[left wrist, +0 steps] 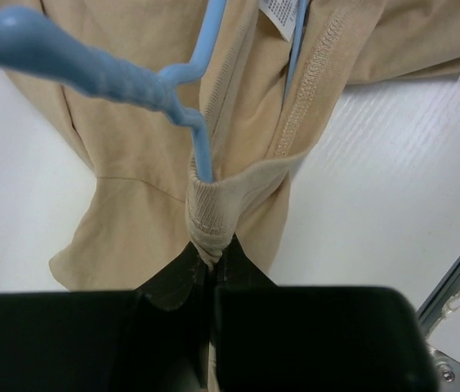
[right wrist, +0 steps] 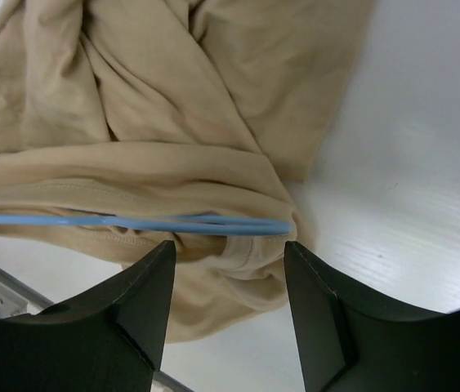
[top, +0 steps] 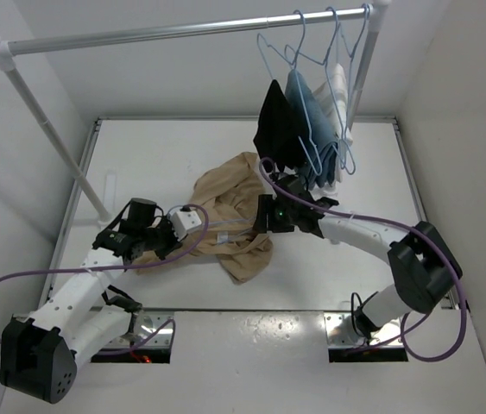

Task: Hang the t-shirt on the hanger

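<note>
The tan t-shirt (top: 236,207) lies crumpled in the middle of the white table. My left gripper (top: 176,231) sits at its left edge, shut on a bunched piece of ribbed collar (left wrist: 211,224). The light-blue hanger (left wrist: 199,135) runs into the neck opening beside the white label (left wrist: 282,12), its hook (left wrist: 46,45) sticking out toward the upper left. My right gripper (top: 266,216) hovers over the shirt's right side, open (right wrist: 228,260). One corner of the hanger (right wrist: 213,222) shows just beyond its fingertips, wrapped in shirt fabric (right wrist: 172,98). Nothing is between the right fingers.
A white clothes rack rail (top: 182,34) spans the back, with a slanted post (top: 53,129) on the left. Black (top: 277,121), blue (top: 307,112) and white (top: 339,82) garments hang on blue wire hangers at the rail's right end, just behind my right gripper. Purple cables loop off both arms.
</note>
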Controlling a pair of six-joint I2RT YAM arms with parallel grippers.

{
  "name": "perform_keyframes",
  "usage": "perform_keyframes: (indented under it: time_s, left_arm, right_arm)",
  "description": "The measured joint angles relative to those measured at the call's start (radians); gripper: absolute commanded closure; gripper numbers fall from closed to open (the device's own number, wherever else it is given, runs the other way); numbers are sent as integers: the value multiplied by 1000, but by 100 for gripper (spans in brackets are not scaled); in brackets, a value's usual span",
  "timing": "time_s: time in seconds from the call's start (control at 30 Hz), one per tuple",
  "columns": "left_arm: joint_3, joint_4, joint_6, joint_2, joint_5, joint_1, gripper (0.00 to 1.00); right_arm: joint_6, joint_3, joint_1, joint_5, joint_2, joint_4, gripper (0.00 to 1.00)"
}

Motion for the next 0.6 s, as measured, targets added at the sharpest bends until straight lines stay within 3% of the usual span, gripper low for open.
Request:
perform_keyframes:
  time_s: [0.1,0.23,0.27,0.4,0.6]
  left_arm:
    - [0,1,-3,0,-8,0,100]
    - [0,6,-5,0,-13,0,100]
    - [0,7,-6,0,-15,0,100]
    - [4,9,-6,0,-22,0,100]
    - [8,1,27,-4,-45,0,100]
  right_arm:
    - [23,0,5,-6,28,-9,45]
    - [51,0,19,-13,67,-26,58]
    - [63,0,22,-16,80,-26,70]
    - [107,-7,28,-22,130,-12,98]
    - [165,-24,25,35,135,-14,100]
